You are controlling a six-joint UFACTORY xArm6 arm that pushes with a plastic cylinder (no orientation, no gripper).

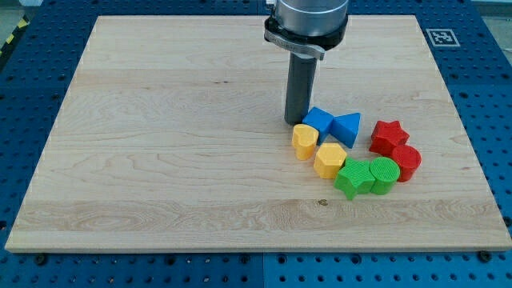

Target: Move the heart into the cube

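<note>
Nearest the view's bottom sits a green star (350, 178), touching a green cylinder (384, 175) on its right. Both rest on the table (160, 160), a pale wooden board over a blue pegboard (24, 48).

Just above and to the right of the green cylinder is a red cylinder (406, 162), and above that a red star (389, 137); these two reds are close together, perhaps touching.

To the left of the green star lies a yellow hexagon (330, 159), touching it or nearly so. Up and left of the hexagon is the yellow heart (305, 141), just beside it.

Directly above the heart sits the blue cube (318, 121), with the heart's top edge right against the cube's lower side, or very nearly so; I cannot tell whether a sliver of gap remains. A blue triangle (347, 127) lies just to the right of the cube, touching it.

Together the eight blocks form a curved cluster on the table's right half.

My tip (294, 122) is down on the table at the cube's left side, right against it, and just above the heart's upper left. As a tool it is a plain dark rod with nothing to open or close, and it holds nothing.

No containers are on the table.
</note>
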